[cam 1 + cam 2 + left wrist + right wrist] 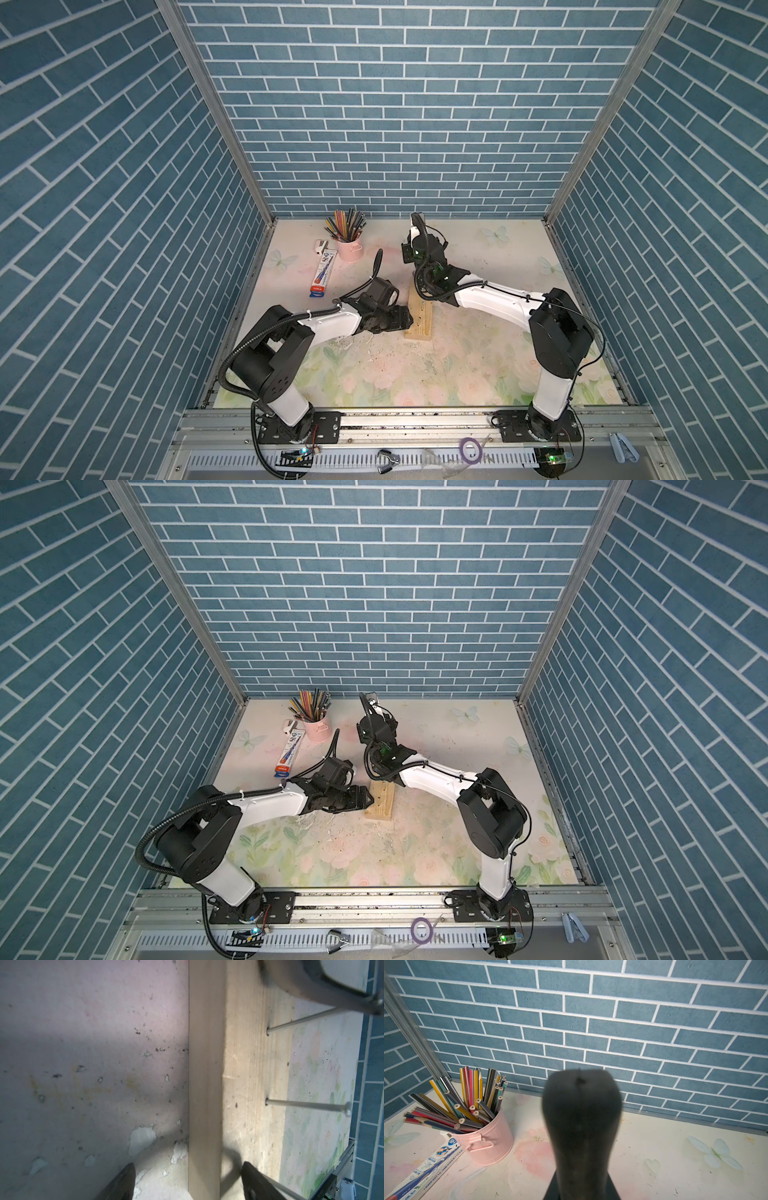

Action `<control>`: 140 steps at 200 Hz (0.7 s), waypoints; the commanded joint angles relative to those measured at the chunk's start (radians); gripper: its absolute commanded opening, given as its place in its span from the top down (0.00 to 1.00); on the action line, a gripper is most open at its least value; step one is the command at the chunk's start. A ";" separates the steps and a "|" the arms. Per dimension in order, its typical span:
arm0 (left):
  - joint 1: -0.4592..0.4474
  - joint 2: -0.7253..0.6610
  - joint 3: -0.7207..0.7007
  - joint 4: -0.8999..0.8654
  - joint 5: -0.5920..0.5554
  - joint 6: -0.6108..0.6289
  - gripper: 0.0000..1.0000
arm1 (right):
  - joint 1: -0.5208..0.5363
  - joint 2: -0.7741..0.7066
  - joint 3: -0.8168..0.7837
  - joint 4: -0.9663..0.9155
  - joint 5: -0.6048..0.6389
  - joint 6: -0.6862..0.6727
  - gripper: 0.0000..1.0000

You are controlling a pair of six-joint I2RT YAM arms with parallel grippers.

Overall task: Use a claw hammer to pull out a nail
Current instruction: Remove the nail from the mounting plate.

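Claw hammer (pixel 581 1126): handle end a close dark blur, head frame-cropped.

The pencil bucket (pixel 350 249) stands behind and left of the wooden block (pixel 420 320).

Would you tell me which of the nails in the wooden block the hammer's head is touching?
The far nail, the one farthest from the left pincer: its top meets the claw hammer. The middle nail stands with a bare head.
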 commanded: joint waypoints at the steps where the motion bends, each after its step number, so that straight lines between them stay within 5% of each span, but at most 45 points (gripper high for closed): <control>1: 0.002 0.032 -0.027 -0.073 -0.051 0.019 0.20 | -0.013 -0.001 0.065 -0.025 -0.013 0.043 1.00; 140: -0.016 0.085 -0.012 -0.132 -0.118 0.057 0.20 | -0.166 0.121 0.467 -0.549 -0.242 0.227 1.00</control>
